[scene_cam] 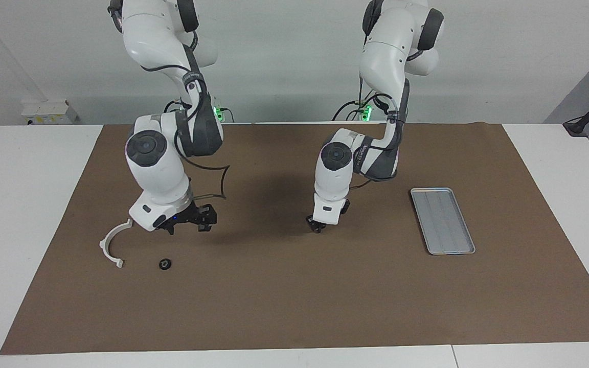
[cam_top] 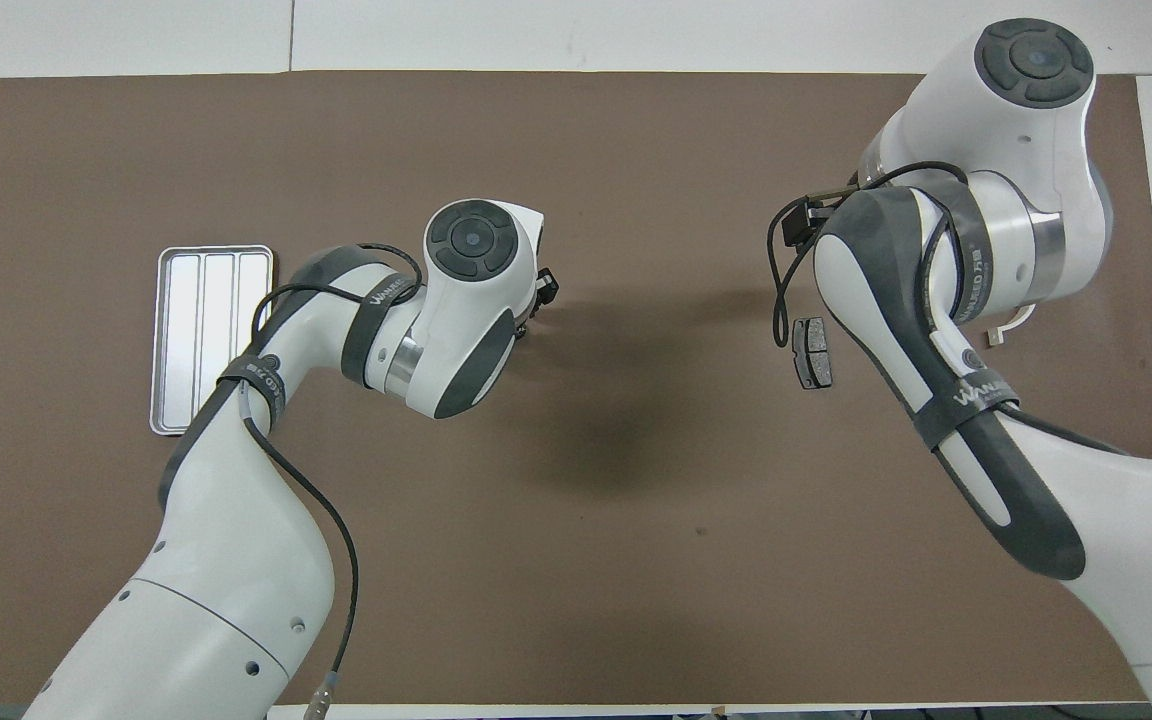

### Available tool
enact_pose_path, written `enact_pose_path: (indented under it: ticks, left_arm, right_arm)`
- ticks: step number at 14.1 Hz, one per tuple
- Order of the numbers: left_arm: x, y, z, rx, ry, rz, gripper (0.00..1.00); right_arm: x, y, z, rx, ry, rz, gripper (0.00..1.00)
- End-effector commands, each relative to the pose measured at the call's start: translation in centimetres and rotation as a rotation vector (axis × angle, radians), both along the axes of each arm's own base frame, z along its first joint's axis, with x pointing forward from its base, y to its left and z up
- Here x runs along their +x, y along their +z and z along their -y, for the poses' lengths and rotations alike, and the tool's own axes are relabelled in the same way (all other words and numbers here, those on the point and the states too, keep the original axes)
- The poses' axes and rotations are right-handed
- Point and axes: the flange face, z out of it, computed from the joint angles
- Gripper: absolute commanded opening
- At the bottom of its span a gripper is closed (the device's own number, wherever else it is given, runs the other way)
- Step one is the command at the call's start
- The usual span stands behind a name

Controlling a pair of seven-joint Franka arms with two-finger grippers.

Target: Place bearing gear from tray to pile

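Right tool (scene_cam: 201,223) over mat, bracket (scene_cam: 111,244) beside gear (scene_cam: 165,263).

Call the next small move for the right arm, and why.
Probably move the right gripper across toward the mat's middle for the next part. The bearing gear lies on the mat beside the white bracket, apart from the gripper, which hangs nearby holding nothing. The tray is empty, but parts still lie out on the mat. The left gripper is opening low over the mat's middle.
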Motion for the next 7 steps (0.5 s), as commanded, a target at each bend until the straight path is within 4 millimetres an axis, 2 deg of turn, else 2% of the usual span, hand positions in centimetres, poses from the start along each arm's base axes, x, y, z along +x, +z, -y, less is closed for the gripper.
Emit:
enact_pose_path:
  ticks: [1, 4, 7]
  left_arm:
    - [1.3, 9.1, -7.4, 0.007, 0.068, 0.017, 1.0]
    - [1.3, 17.7, -18.1, 0.008, -0.021, -0.009, 1.0]
    - [0.1, 22.7, -26.2, 0.002, -0.09, -0.03, 1.0]
  right_arm:
    - [-1.9, 2.0, -3.8, 0.006, -0.09, -0.01, 1.0]
    - [-4.3, 2.5, -11.6, 0.007, -0.247, 0.01, 1.0]
    - [-6.9, 1.6, -18.5, 0.032, -0.379, 0.001, 1.0]
